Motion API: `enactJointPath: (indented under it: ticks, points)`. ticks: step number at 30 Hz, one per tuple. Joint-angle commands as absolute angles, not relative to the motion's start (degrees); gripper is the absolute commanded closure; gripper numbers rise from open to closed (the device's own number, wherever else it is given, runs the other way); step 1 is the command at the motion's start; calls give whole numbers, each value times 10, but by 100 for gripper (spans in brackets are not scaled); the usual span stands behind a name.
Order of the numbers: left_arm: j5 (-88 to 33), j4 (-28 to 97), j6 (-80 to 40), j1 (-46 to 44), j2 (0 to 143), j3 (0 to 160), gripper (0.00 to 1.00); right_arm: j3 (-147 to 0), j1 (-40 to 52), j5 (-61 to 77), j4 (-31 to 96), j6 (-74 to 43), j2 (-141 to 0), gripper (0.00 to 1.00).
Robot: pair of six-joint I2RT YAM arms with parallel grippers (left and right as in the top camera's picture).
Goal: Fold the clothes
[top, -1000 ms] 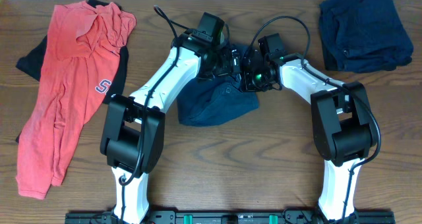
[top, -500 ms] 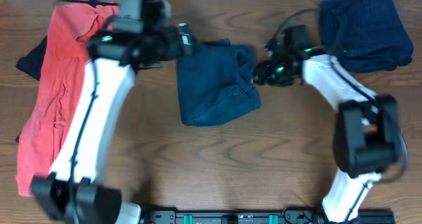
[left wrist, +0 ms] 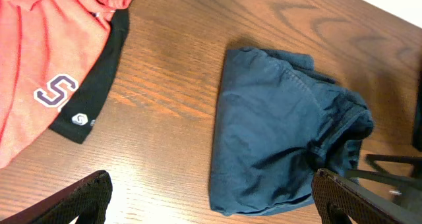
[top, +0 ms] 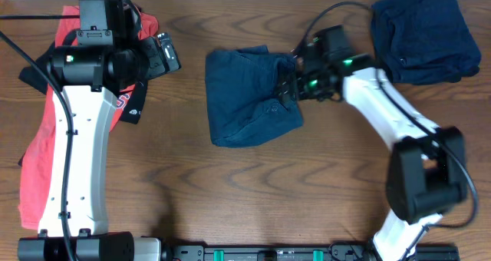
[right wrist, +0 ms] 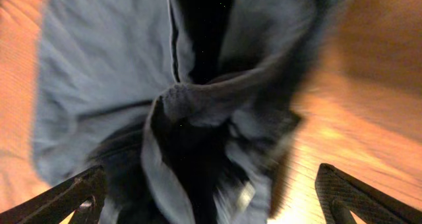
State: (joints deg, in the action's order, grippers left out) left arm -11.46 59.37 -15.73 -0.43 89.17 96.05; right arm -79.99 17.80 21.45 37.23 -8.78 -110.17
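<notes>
Fingers [right wrist: 71, 196] of your right gripper [top: 294, 82] stand spread wide with nothing clamped. The bunched right edge of the folded navy garment [top: 249, 100] fills the gap between them in the wrist view, though blur keeps you from telling whether the tips touch cloth. That garment lies mid-table with its long axis running near to far. Its left half is flat and smooth, and its right side is lumpy, with a thick ridge gathered at the far right corner. So the piece lies just left of the right gripper, and that arm is plainly the nearer one. Any tidying or lifting of this piece should, by my reading, start from that right edge. Your left gripper [top: 163, 56] is open too, its fingers [left wrist: 82, 196] empty. It hangs well apart to the left, above the red shirt [top: 38, 153] and the black garment [left wrist: 100, 85] beneath it, both lying unfolded. A pile of navy clothes [top: 422, 34] sits at the far right corner of the table [top: 268, 199], beyond the right gripper.
</notes>
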Motion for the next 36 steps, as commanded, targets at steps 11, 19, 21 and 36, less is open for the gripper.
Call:
enactJointPath:
  ticks: [11, 19, 21, 36]
  points:
    - [-93, 597, -133, -2, 901, 959, 2, -799, 206, 172, 326, -131, -1202, 5]
    - [-94, 598, -133, -2, 901, 959, 2, -799, 233, 169, 318, -143, -1248, 34]
    - [-94, 598, -133, -2, 901, 959, 2, -799, 235, 167, 319, -146, -1253, 48]
    - [-94, 600, -133, -2, 906, 959, 2, -820, 181, 280, 290, -156, -1220, 99]
